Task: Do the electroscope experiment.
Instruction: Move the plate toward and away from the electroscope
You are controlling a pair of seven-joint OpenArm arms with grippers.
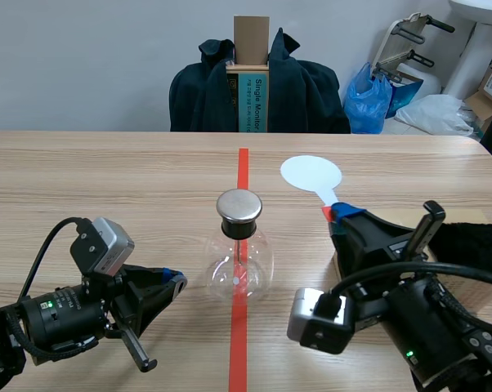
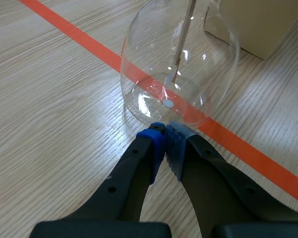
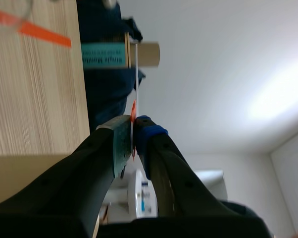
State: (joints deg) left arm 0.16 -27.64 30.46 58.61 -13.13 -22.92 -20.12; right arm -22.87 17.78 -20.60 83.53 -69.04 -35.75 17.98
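Electroscope [image 1: 240, 261], a clear round flask, stands upright on the worktop [image 1: 107, 180], mid-scene, right on the red tape line [image 1: 243, 167]. A round metal cap [image 1: 239, 207] sits on a dark neck, and a thin rod [image 2: 181, 44] hangs down inside the glass. In the left wrist view the flask [image 2: 154, 59] sits just ahead of the fingertips, with tape running beneath it.

Left gripper [image 1: 174, 280] lies low on the worktop, just beside the flask's base on the left side, with a small gap showing in the scene view. It is clenched on nothing: blue pads pressed together [image 2: 165, 134].

Right gripper [image 1: 344, 214] is on the flask's right and a bit farther back, grasping a white paddle [image 1: 311, 174] by its handle. The round disc points away from the robot, beyond the fingertips, near the tape line but well apart from the cap. In the right wrist view the paddle [image 3: 137, 74] shows edge-on as a thin white strip pinched between the pads [image 3: 133, 130], with a red patch at the grip.

A beige box [image 2: 258, 25] lies to the right of the flask, under the right arm, with a black fuzzy cloth [image 1: 475, 245] by it. Past the far edge are a dark jacket [image 1: 311, 94], a cardboard box [image 1: 251, 41] and a blue bag [image 1: 369, 98].
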